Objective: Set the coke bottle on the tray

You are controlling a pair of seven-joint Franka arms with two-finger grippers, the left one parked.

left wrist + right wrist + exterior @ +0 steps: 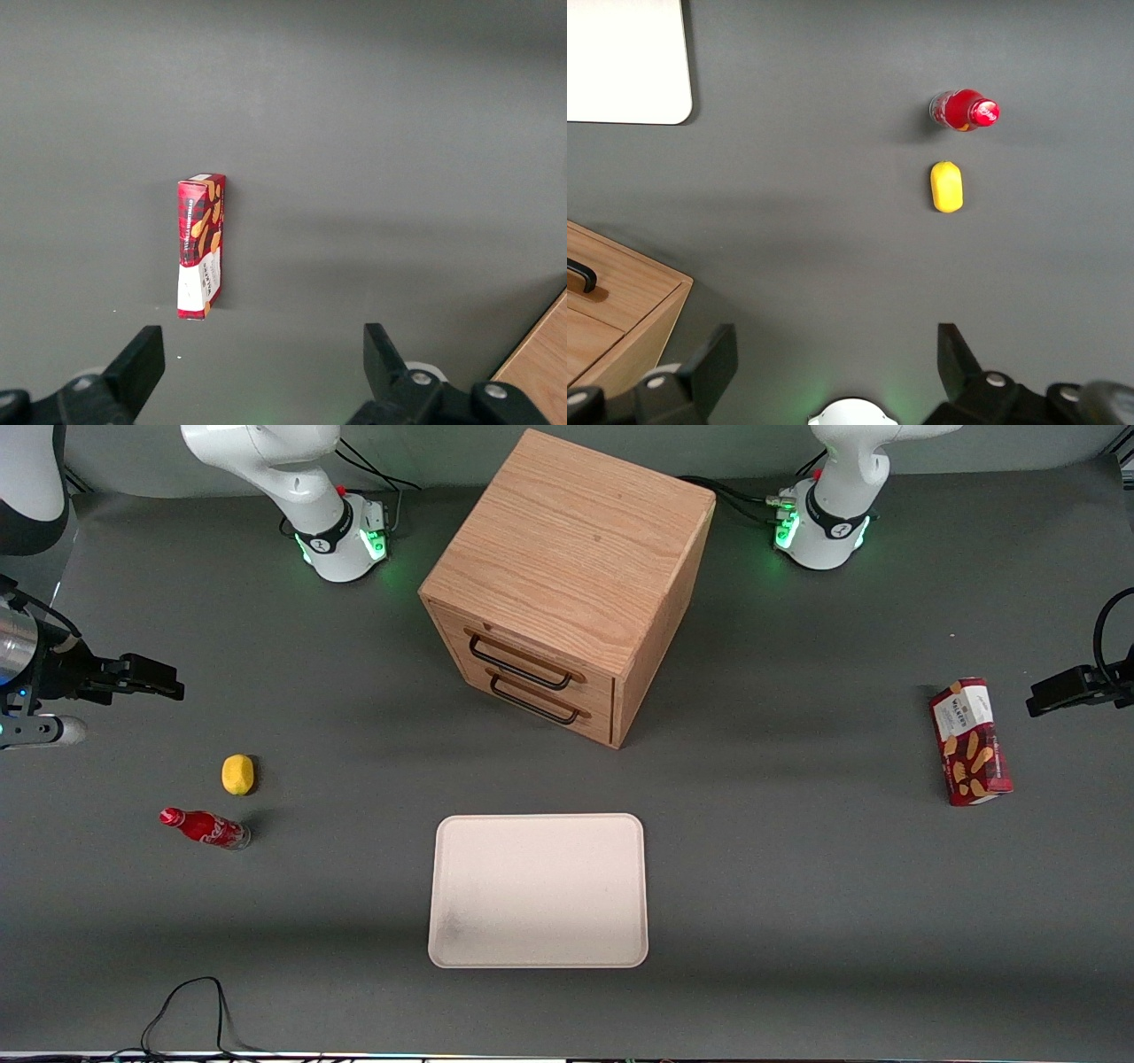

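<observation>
The coke bottle [205, 828] is a small slim red bottle with a red cap, lying on its side on the grey table toward the working arm's end. It also shows in the right wrist view [965, 109]. The cream-white tray [539, 889] lies flat near the front camera, in front of the drawer cabinet; one corner of it shows in the right wrist view [625, 60]. My right gripper [151, 679] hangs high above the table, farther from the front camera than the bottle, and is open and empty [833, 359].
A yellow lemon [237, 773] lies beside the bottle, a little farther from the front camera [946, 186]. A wooden drawer cabinet [567, 584] stands mid-table. A red biscuit box [969, 741] lies toward the parked arm's end.
</observation>
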